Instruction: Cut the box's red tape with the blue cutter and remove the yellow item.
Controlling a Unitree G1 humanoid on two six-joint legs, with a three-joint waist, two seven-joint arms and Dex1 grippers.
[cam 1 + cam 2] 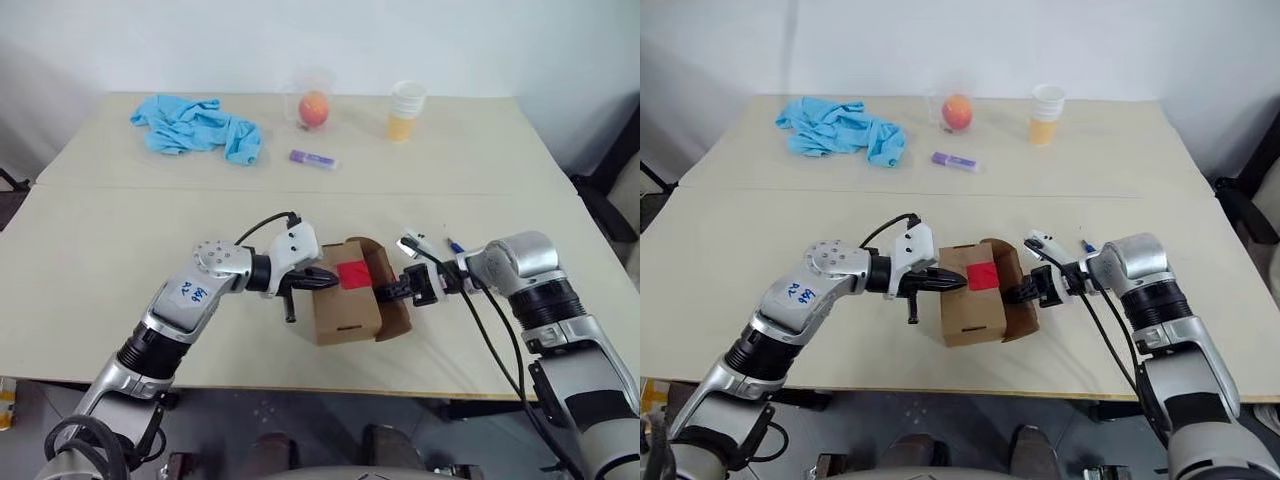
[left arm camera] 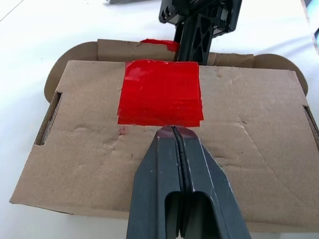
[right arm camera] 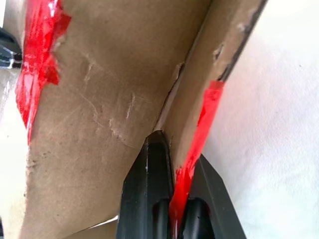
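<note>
Sitting between the two grippers, the box (image 1: 345,295) shows its tape (image 1: 353,274) already parted at the flap (image 1: 392,290) edge. The right gripper (image 3: 172,164) pinches that taped flap; the left gripper (image 2: 175,132), pressed together, braces the lid beside the tape. Pulling could drag the whole box, or tear the flap, if the brace slips.

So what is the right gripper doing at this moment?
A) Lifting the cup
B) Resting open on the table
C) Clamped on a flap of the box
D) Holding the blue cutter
C: in the right wrist view the right gripper is shut on the edge of a flap of the box, right where a strip of red tape runs.
</note>
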